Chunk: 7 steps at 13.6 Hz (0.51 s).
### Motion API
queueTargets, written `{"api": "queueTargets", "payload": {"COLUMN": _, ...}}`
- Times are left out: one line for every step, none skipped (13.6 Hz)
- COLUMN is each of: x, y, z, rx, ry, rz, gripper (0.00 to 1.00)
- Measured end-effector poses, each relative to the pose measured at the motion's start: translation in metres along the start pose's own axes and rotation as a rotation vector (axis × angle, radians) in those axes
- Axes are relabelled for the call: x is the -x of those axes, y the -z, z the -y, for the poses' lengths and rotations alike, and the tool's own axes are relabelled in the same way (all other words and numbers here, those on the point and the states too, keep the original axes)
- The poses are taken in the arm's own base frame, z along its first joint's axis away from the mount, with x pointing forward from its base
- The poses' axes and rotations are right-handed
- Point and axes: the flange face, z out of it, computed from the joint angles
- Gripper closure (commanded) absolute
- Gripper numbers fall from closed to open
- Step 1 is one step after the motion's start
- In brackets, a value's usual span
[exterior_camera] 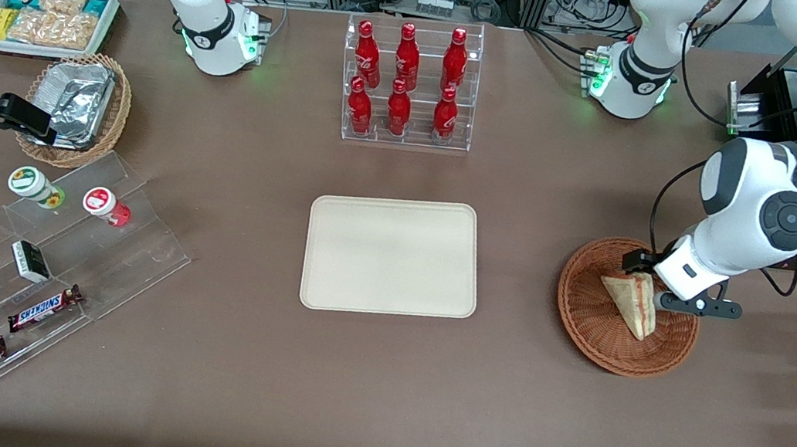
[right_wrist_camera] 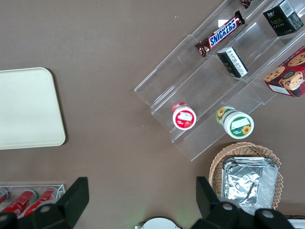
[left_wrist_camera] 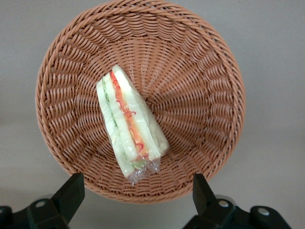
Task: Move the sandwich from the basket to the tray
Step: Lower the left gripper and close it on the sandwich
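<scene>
The left arm's gripper (left_wrist_camera: 136, 200) hovered above the basket (exterior_camera: 581, 311), its fingers (left_wrist_camera: 71, 191) spread wide apart and holding nothing, while the sandwich (left_wrist_camera: 131, 126) lay inside the basket, leaning on the sloping weave. The clear-wrapped wedge looked light, soft and easily crushed, its film probably slippery. A gentle pinch across the two flat bread faces near mid-length seemed the safest hold before the trip to the tray (exterior_camera: 394, 256).

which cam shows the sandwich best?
Left wrist view: sandwich unobstructed in the basket, filling layers clear, open pincer above. Front view: sandwich small, partly hidden by the arm. Right wrist view: absent.
</scene>
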Motion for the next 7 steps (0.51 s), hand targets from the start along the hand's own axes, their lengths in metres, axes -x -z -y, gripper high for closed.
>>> {"api": "queueTargets", "payload": {"x": 0.002, "y": -0.006, "z": 0.004, "rx": 0.002, "ry": 0.033, "rz": -0.007, "gripper": 0.00}}
{"api": "queueTargets", "payload": {"x": 0.004, "y": -0.011, "z": 0.008, "rx": 0.003, "ry": 0.077, "rz": -0.010, "gripper": 0.00}}
{"api": "queueTargets", "payload": {"x": 0.005, "y": -0.015, "z": 0.011, "rx": 0.004, "ry": 0.132, "rz": -0.011, "gripper": 0.00}}
{"api": "queueTargets", "payload": {"x": 0.005, "y": -0.017, "z": 0.013, "rx": 0.004, "ry": 0.188, "rz": -0.009, "gripper": 0.00}}
{"api": "queueTargets", "payload": {"x": 0.005, "y": -0.019, "z": 0.013, "rx": 0.005, "ry": 0.250, "rz": -0.010, "gripper": 0.00}}
{"api": "queueTargets", "payload": {"x": 0.004, "y": -0.023, "z": 0.013, "rx": 0.008, "ry": 0.321, "rz": -0.013, "gripper": 0.00}}
{"api": "queueTargets", "payload": {"x": 0.002, "y": -0.028, "z": 0.011, "rx": 0.012, "ry": 0.395, "rz": -0.020, "gripper": 0.00}}
